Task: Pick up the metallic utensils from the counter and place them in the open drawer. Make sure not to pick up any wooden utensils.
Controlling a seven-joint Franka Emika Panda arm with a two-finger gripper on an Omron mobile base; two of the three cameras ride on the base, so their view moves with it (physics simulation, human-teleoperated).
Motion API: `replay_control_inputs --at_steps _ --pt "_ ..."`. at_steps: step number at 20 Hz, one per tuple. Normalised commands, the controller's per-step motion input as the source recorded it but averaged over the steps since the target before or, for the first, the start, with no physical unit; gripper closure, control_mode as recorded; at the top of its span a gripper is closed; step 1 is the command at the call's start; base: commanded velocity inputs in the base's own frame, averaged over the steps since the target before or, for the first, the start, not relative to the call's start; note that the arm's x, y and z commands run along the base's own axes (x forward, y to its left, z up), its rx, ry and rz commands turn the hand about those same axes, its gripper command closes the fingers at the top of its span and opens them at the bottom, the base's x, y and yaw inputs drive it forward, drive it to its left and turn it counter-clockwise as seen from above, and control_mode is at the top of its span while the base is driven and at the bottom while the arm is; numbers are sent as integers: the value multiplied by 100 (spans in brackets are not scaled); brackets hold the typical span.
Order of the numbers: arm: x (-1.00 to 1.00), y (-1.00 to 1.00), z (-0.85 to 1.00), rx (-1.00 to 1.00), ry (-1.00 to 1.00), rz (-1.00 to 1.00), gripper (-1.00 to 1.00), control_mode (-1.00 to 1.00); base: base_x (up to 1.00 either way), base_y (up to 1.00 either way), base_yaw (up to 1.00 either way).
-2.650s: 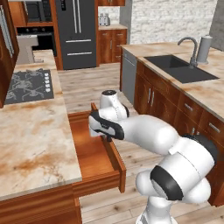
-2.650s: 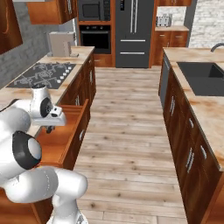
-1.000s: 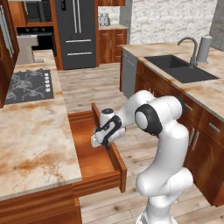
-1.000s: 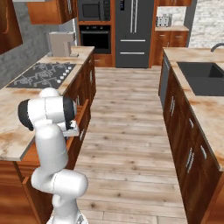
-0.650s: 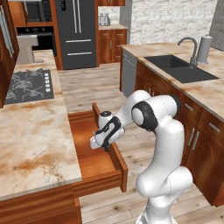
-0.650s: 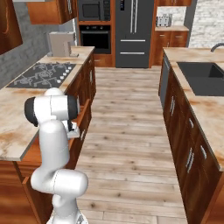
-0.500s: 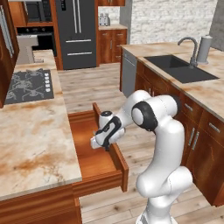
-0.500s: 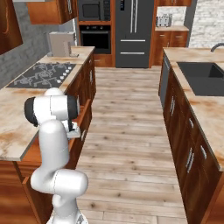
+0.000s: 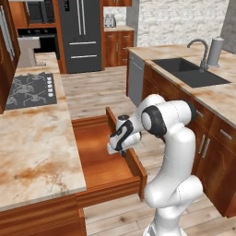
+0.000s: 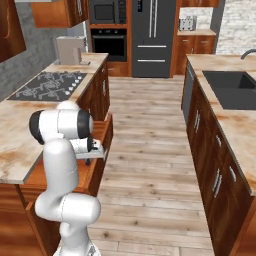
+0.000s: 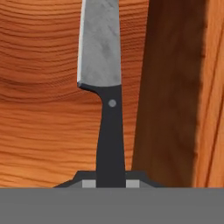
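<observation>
The hand grips the knife by its black handle — low inside the open drawer, beside its wall.

The white arm rises at lower left and bends down beside the open drawer, its hand low at the drawer's front edge, the finger tips too small to make out. The counter runs along the left, with a cooktop set into it. A sink sits in the counter on the right, and a dark fridge stands at the far end of the wooden floor.
</observation>
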Motion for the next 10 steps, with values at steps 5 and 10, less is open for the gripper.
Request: replay_control_inputs --at_steps 5,10 --pt "33 -80 4 0 2 0 100 -100 0 0 0" --pt "39 -83 1 0 3 0 100 -100 0 0 0"
